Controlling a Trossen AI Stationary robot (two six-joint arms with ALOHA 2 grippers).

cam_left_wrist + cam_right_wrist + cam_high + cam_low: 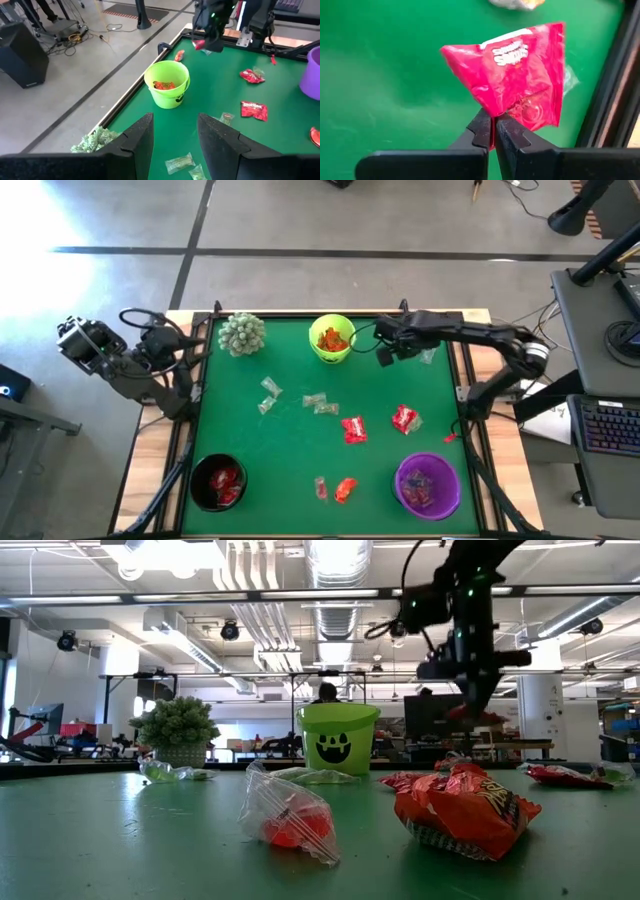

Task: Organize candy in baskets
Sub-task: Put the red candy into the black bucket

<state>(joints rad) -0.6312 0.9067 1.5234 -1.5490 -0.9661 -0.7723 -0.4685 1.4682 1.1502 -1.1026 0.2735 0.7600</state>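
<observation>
My right gripper [493, 131] hangs above the table's far right part, just right of the lime green basket [331, 338], shut on a red candy packet [520, 70]. The lime basket holds orange candy. The black basket [218, 482] at the near left holds red candy, and the purple basket [428, 486] stands at the near right. My left gripper [175, 137] waits open over the table's far left edge, with nothing between its fingers. My right gripper pinches the red packet by a crumpled edge [492, 114] between its two fingertips. The fingers come from above, slanting down. The packet [478, 717] is lifted clear of the table and sticks out beyond the fingertips [482, 127].
Loose candy lies on the green table: two red packets [353, 429] [404, 419], an orange one [346, 489], clear ones [270, 387] [320, 402] and one [428, 356] by the far right edge. A spiky plant [241, 333] stands far left.
</observation>
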